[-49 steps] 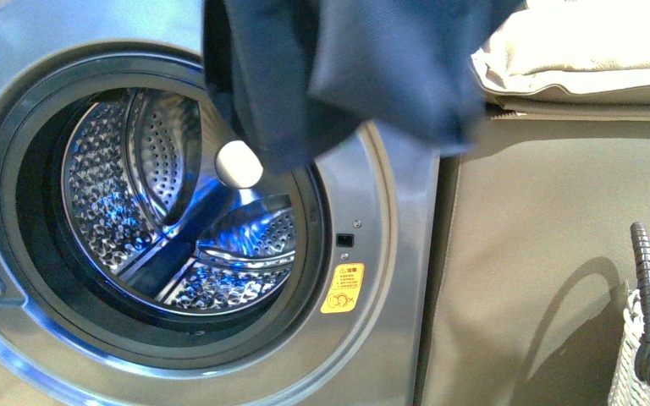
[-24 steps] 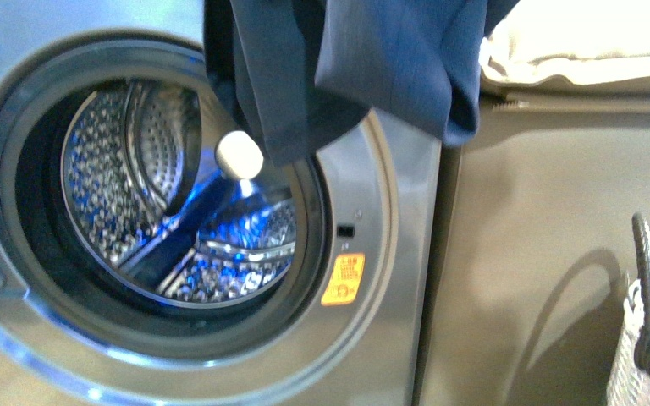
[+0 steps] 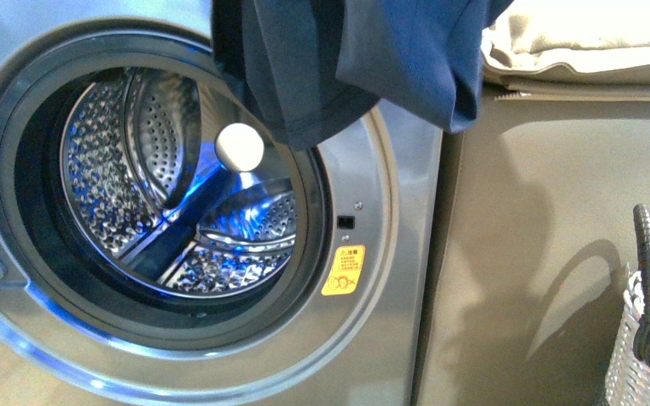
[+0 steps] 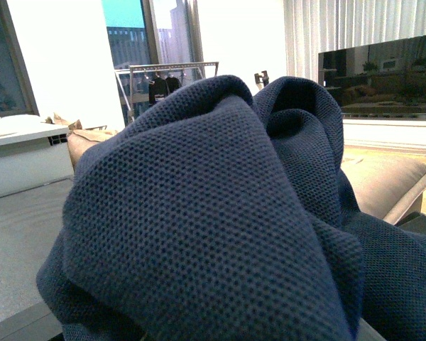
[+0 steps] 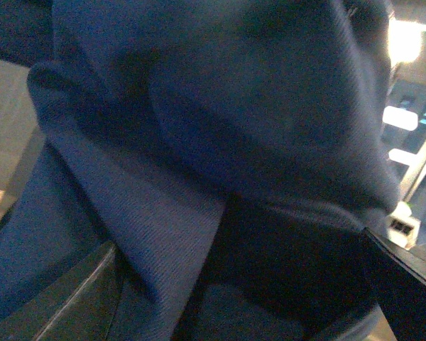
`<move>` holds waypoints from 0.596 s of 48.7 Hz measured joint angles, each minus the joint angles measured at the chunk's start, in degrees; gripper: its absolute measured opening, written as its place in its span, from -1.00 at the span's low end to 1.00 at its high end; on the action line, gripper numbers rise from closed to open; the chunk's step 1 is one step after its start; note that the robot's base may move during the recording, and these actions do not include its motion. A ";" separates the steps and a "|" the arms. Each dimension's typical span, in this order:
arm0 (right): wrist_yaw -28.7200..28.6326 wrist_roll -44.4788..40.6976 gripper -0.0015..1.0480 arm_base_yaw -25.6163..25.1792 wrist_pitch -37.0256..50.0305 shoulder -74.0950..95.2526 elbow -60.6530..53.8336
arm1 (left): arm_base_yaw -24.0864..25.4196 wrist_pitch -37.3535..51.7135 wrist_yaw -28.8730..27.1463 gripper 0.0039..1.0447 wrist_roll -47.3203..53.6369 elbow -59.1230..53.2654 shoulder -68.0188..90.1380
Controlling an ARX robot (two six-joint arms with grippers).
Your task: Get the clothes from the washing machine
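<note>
Now the clothes hang outside the washing machine.
Navy cloth drapes before the porthole at its upper right rim — it fills both wrist views, so the fingers' state I cannot tell.

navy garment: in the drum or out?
Out. The clothes hang in front of the washing machine, high on its face; the visible drum shows no fabric.

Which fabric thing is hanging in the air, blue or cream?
The navy garment, dangling in front of the washing machine; the cream cushion rests on the sofa.
</note>
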 joint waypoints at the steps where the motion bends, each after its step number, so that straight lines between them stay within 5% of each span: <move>1: 0.66 -0.42 0.85 -0.02 0.83 -0.24 -0.20 | 0.00 0.00 0.00 -0.77 0.00 0.00 0.00; 15: 3.85 -6.97 0.85 0.74 4.48 -5.84 -5.09 | 0.00 0.00 0.09 -0.77 0.02 -0.02 0.00; 29: 2.14 -12.31 0.85 2.01 -4.33 -1.22 0.63 | 0.00 0.00 0.07 -0.77 0.00 -0.02 0.00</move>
